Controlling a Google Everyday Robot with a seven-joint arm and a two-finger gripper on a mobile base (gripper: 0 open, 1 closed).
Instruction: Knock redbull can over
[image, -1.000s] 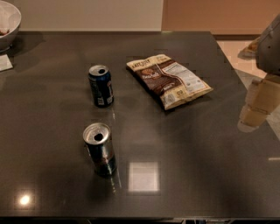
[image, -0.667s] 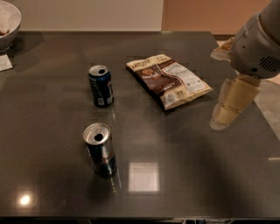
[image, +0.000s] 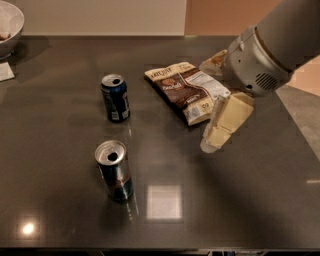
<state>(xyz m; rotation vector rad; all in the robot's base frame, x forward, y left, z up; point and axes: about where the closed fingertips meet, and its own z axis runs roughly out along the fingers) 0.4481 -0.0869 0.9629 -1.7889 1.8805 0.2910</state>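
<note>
The redbull can (image: 114, 171) stands upright near the front left of the dark table (image: 250, 200), with a silver top, a dark blue-and-silver body and a reddish mark. My gripper (image: 215, 137) hangs from the grey arm coming in from the upper right. It is to the right of the can, well apart from it, well above the table beside the snack bag.
An all dark-blue can (image: 115, 97) with a white label stands behind the redbull can. A brown and white snack bag (image: 187, 90) lies flat at centre back. A white bowl (image: 10, 25) and a paper slip (image: 6, 71) sit at the far left.
The arm and gripper have swung in from the right edge toward the table's middle and toward the cans. Both cans and the bag have not moved.
</note>
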